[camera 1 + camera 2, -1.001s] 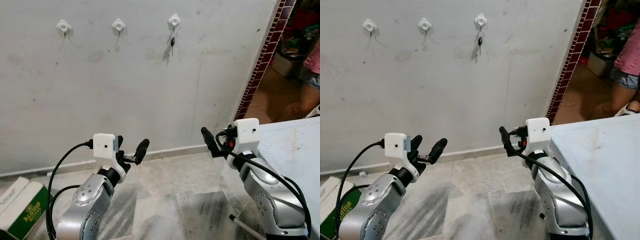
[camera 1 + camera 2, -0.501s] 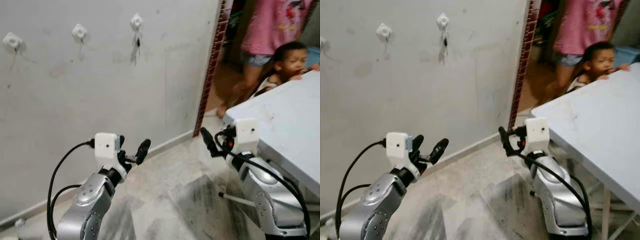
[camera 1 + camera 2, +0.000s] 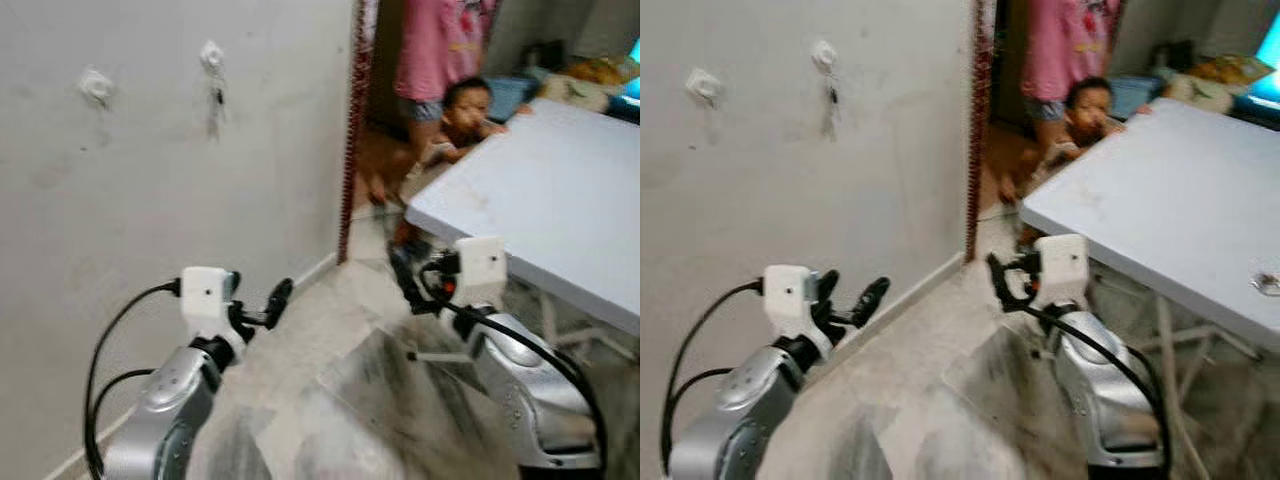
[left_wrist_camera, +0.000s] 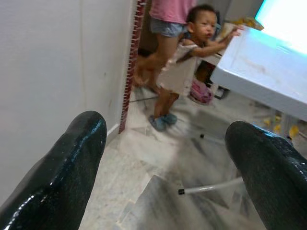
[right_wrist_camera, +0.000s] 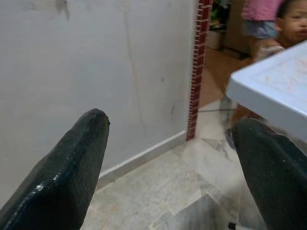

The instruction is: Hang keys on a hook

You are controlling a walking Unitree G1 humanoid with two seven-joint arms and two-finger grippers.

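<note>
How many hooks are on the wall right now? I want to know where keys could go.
2. One bare hook sits far left on the wall; another hook, nearer the doorway, has something dark hanging from it. More may lie beyond the frame.

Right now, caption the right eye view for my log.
Both tools, left and right, open and empty; keys on wall hook; white table right.

1. Head stereo pair: mounted high, aimed forward and down. Covers the wall hooks point(image 3: 211, 56), the brick doorway edge point(image 3: 355, 120), the white tabletop point(image 3: 1160, 190) and both arms.
2. Left wrist camera: aimed along the left end effector point(image 4: 165, 158), close behind its spread fingers point(image 4: 72, 163), facing the doorway and a small person point(image 4: 184, 62).
3. Right wrist camera: aimed along the right end effector point(image 5: 175, 163), facing the wall base.
4. Shared by all views: brick edge, tabletop corner, marble floor point(image 3: 340, 400).
</note>
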